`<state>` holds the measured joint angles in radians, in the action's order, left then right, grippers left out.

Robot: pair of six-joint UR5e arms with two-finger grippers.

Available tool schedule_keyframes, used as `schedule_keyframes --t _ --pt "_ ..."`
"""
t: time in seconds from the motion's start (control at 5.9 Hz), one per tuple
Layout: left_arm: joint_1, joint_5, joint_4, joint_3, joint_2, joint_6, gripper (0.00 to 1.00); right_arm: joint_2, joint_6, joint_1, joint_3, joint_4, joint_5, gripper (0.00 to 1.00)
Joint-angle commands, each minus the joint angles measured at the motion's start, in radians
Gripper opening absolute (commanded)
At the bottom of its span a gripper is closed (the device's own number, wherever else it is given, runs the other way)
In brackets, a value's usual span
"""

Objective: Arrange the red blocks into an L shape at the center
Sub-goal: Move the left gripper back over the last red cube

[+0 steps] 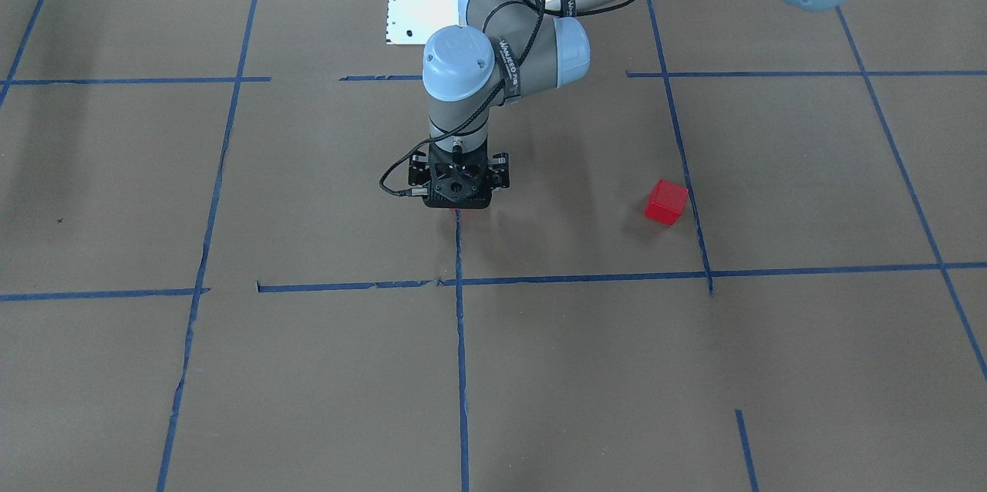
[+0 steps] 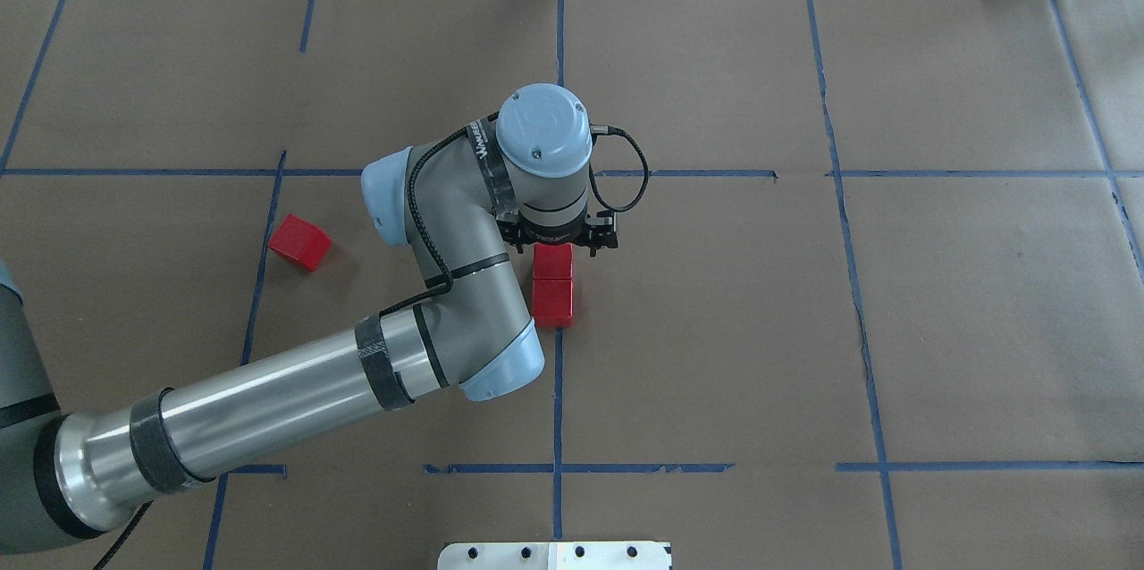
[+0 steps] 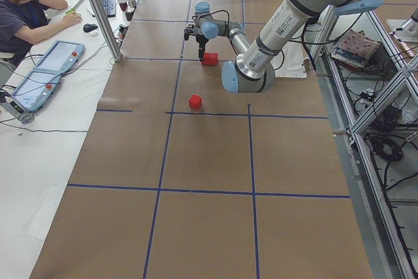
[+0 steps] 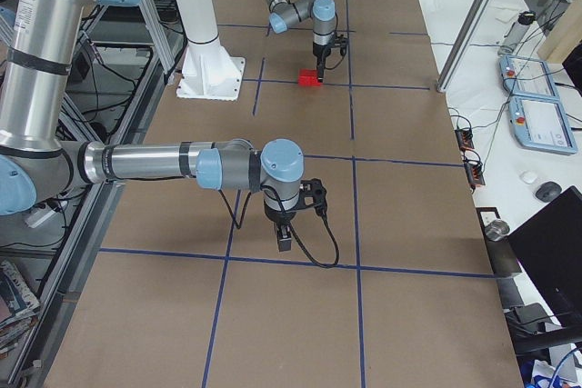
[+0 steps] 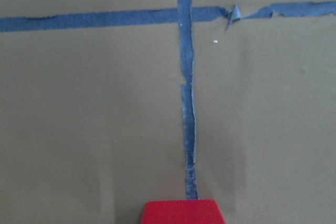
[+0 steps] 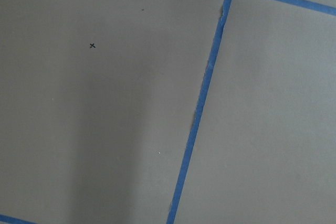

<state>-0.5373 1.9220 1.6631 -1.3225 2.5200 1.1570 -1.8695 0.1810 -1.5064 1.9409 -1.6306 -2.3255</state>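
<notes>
Along the middle tape line (image 2: 558,391) on the brown paper (image 2: 715,329), I see two of the red blocks in a row, touching face to face. The first block (image 2: 552,302) is nearer the robot's white base (image 2: 554,555) and the second block (image 2: 552,261) is just beyond it. Both sit over the line, with more of each on the robot's left of it.

The left gripper (image 2: 558,238) points straight down directly over the second block, low enough that its black body hides the block's far edge from overhead. From the front camera I get only a sliver of red under it. My left wrist camera shows the top of a red block at its bottom edge, with the tape line running away from it to a crossing, but no fingers. The fingers are spread, not closed on that block.

The third block (image 2: 299,241) lies well apart on the robot's left. It is turned at an angle to the grid and sits just beside the next tape line over (image 2: 259,302), on the side toward the middle.

The right gripper (image 4: 284,241) shows only in the right side camera. It points down over bare paper near a cross line, far from all three blocks, and I cannot tell how its fingers stand. Its wrist camera shows paper, tape and a small pen mark (image 6: 92,45).

A person (image 3: 26,11) sits at a desk beside the table.
</notes>
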Motion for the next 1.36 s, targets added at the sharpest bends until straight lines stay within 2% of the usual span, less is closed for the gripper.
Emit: schedule_keyframes --t 0.0,0.17,0.34,0.68,0.85,1.19 --pt "-0.102 0.142 -0.005 -0.079 -0.006 -0.003 1.0 0.001 0.0 0.0 0.001 0.0 0.0 1.0" --pt "-0.13 0.155 -0.005 -0.122 -0.06 -0.026 1.0 0.001 0.0 0.0 0.0 0.0 0.002 1.0" --pt "-0.156 0.157 -0.005 -0.188 -0.163 -0.107 1.0 0.0 0.0 0.0 0.0 0.0 0.0 1.0" --pt "-0.229 0.158 -0.003 -0.32 -0.358 -0.367 1.0 0.0 0.0 0.0 -0.002 0.0 0.0 1.0" --pt "-0.242 0.157 -0.002 -0.331 -0.406 -0.46 1.0 0.001 0.0 0.0 -0.008 0.0 0.0 1.0" --pt "-0.25 0.144 0.006 -0.336 -0.479 -0.519 1.0 0.001 0.0 0.0 -0.008 0.0 0.0 1.0"
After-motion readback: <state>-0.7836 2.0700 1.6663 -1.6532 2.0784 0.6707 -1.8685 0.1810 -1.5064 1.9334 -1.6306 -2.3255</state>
